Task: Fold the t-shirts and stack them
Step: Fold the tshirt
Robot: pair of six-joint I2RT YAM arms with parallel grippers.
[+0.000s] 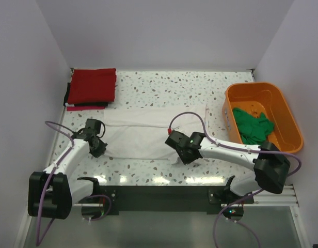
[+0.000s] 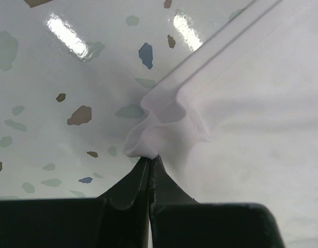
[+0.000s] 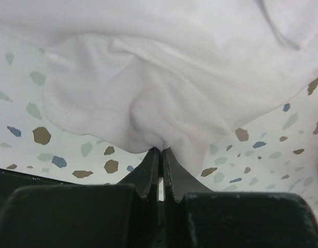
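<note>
The white t-shirt (image 1: 148, 132) lies spread across the middle of the speckled table. My left gripper (image 1: 98, 150) is shut on its near left corner; in the left wrist view (image 2: 150, 157) the hem (image 2: 164, 121) bunches at the fingertips. My right gripper (image 1: 184, 154) is shut on the shirt's near edge, with cloth (image 3: 164, 98) puckered at the fingertips in the right wrist view (image 3: 160, 150). A folded red t-shirt (image 1: 92, 86) lies at the back left on a thin dark one (image 1: 85, 105). A bright green t-shirt (image 1: 253, 125) lies crumpled in the orange tub (image 1: 285, 111).
The orange plastic tub stands at the right side of the table. White walls (image 1: 164, 31) close the back and both sides. A black rail (image 1: 159, 194) with the arm bases runs along the near edge.
</note>
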